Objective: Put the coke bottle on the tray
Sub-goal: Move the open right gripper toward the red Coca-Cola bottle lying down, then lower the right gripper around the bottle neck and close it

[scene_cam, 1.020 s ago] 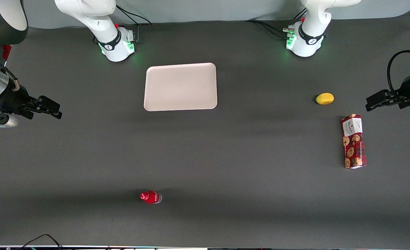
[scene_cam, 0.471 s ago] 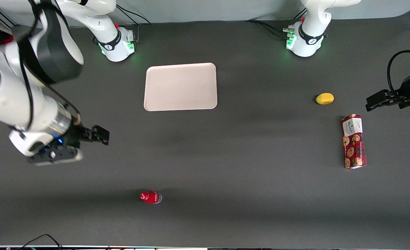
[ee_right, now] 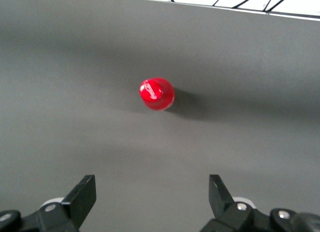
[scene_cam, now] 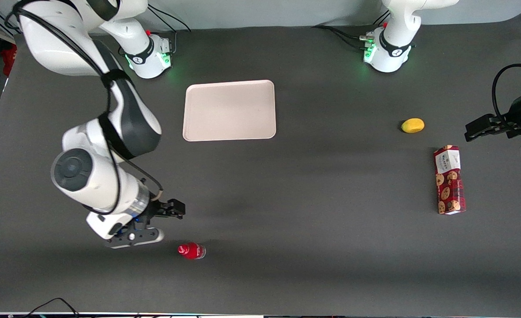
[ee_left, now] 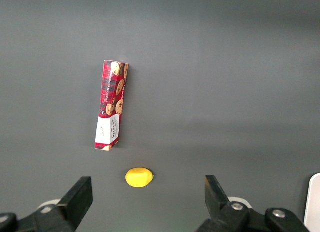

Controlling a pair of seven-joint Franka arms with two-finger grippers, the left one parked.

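Coke bottle [scene_cam: 191,250] stands upright on the bench [scene_cam: 313,247], untouched, at about 4 o'clock from the gripper [scene_cam: 175,209], whose fingers [ee_right: 82,196] are spread apart, empty.

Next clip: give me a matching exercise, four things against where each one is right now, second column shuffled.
Things:
1. coke bottle
2. tray
3. gripper
4. lemon

Places:
A. near the cookie box, toward the parked arm's end
B. between the two arm bases
C. standing on the table, nearest the front camera
D. open, high up and off to the side of the bottle, not touching it

Pairs: 1-C, 2-B, 3-D, 4-A
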